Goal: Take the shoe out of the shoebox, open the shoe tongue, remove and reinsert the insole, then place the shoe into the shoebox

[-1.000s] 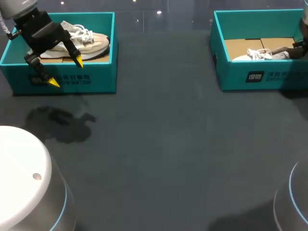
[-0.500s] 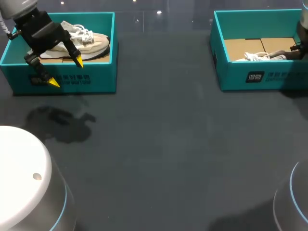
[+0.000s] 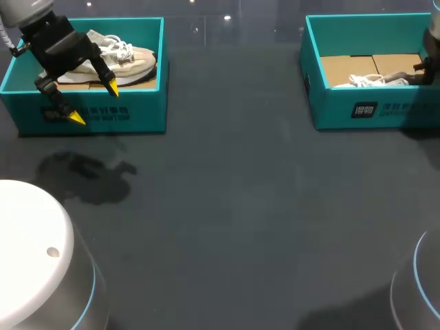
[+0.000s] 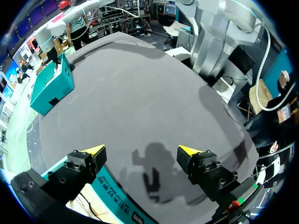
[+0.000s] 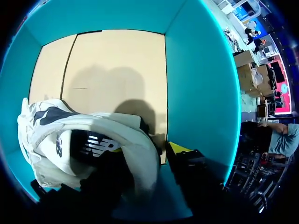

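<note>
A white shoe (image 3: 375, 80) lies low in the teal right shoebox (image 3: 371, 110) on its cardboard floor, where my right arm (image 3: 433, 41) comes in. In the right wrist view the white shoe (image 5: 93, 135) has its heel wall between the fingers of my right gripper (image 5: 147, 149); the outer fingertip (image 5: 178, 147) stands slightly off the heel, so the gripper is open. My left gripper (image 3: 95, 104) hangs wide open and empty over the front wall of the left shoebox (image 3: 103, 113), which holds a beige shoe (image 3: 117, 58).
The left wrist view shows my left gripper (image 4: 141, 150) above the dark table (image 4: 140, 93), with the right shoebox (image 4: 51, 86) far across it. The teal box wall (image 5: 201, 84) stands close beside the right gripper.
The white shoe has sunk lower into the right shoebox, and the right gripper's fingers have spread off it. The left arm has not moved.
</note>
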You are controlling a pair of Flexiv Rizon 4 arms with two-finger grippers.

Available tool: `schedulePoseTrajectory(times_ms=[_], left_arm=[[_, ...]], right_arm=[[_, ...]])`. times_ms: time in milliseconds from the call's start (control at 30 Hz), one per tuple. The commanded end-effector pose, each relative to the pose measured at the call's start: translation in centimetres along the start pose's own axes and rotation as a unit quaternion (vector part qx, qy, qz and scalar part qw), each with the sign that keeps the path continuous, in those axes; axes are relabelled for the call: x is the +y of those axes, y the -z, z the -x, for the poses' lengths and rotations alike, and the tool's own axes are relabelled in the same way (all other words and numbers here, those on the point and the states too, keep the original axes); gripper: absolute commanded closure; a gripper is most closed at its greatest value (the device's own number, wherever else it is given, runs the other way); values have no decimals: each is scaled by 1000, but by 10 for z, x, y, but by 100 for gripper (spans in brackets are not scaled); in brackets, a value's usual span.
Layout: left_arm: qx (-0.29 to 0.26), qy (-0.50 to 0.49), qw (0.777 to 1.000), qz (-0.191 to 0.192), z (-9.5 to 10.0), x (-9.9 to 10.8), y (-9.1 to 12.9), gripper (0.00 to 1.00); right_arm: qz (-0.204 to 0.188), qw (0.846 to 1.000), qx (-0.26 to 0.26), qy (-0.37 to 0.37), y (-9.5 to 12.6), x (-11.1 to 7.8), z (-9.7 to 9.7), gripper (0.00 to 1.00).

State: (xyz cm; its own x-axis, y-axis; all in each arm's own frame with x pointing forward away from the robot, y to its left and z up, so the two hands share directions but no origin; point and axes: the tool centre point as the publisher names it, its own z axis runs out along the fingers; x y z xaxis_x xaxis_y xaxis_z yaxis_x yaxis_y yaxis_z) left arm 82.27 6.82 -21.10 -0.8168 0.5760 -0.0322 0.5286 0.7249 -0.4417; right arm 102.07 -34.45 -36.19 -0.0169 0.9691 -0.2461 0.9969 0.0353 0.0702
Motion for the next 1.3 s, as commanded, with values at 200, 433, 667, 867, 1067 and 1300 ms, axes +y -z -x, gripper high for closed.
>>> schedulePoseTrajectory(times_ms=[200,433,667,867,1067,1300], left_arm=[[1,0,1000,1,0,0,1,0],[1,0,1000,1,0,0,1,0],[1,0,1000,1,0,0,1,0],[1,0,1000,1,0,0,1,0],[1,0,1000,1,0,0,1,0],[1,0,1000,1,0,0,1,0]], right_arm=[[13,1000,-5,-4,15,-6,-4,9],[33,999,-13,-7,41,-7,-8,0],[54,998,-11,-11,81,-9,-11,0],[66,998,-6,-15,121,-19,-21,0],[60,998,9,-15,151,-37,-38,0],[54,998,10,-25,176,-69,-68,0]])
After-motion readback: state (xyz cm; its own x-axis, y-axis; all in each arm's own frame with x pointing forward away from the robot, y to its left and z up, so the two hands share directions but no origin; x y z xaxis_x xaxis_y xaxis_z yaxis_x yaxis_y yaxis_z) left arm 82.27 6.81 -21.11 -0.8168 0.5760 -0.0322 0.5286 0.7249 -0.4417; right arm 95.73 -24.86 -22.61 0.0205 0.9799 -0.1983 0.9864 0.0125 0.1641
